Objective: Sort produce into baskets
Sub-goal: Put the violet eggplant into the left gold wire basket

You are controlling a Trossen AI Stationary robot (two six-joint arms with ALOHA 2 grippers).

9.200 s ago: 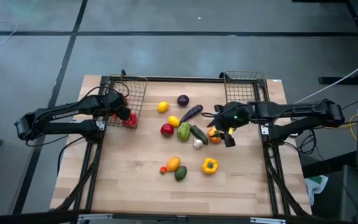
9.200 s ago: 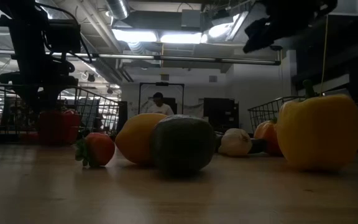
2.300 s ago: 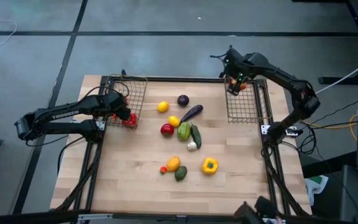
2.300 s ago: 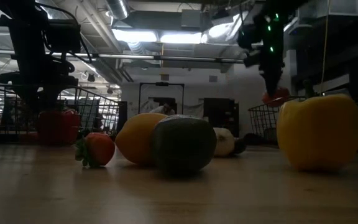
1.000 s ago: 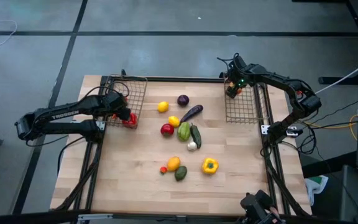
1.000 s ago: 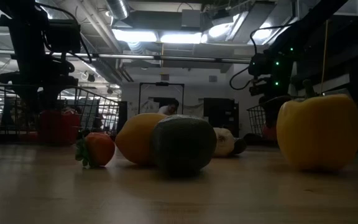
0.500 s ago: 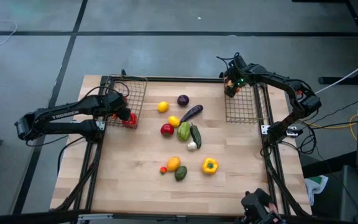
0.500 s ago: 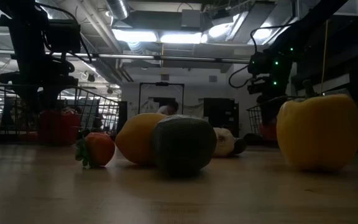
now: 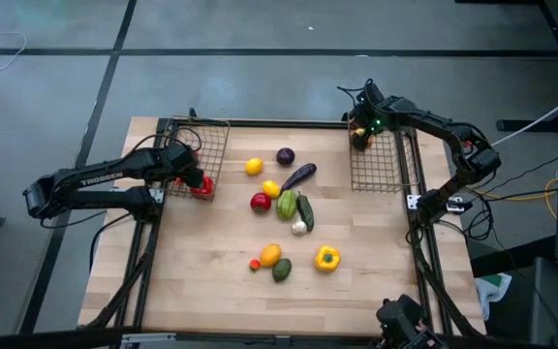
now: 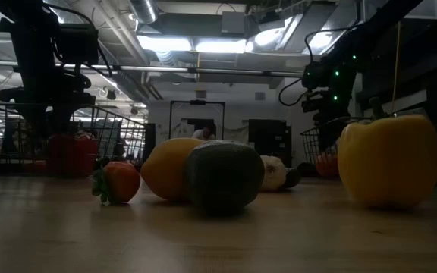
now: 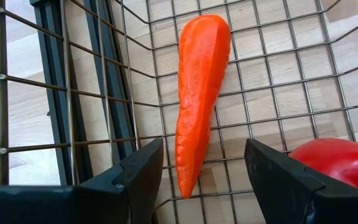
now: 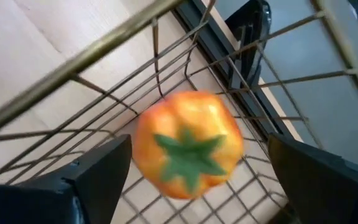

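The right gripper [image 9: 360,133] stood open over the right basket [image 9: 380,174], with the orange pepper [image 12: 188,144] apparently released inside it. The left gripper [image 11: 194,180], part open, held nothing over the left basket [image 11: 272,74]. Retraction should go straight up, clear of the wire rim.

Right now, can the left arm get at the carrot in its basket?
Probably yes. The left hand sits open inside the left basket, and the carrot lies bare on the mesh straight ahead between the fingers. Only the red pepper beside it crowds one finger.
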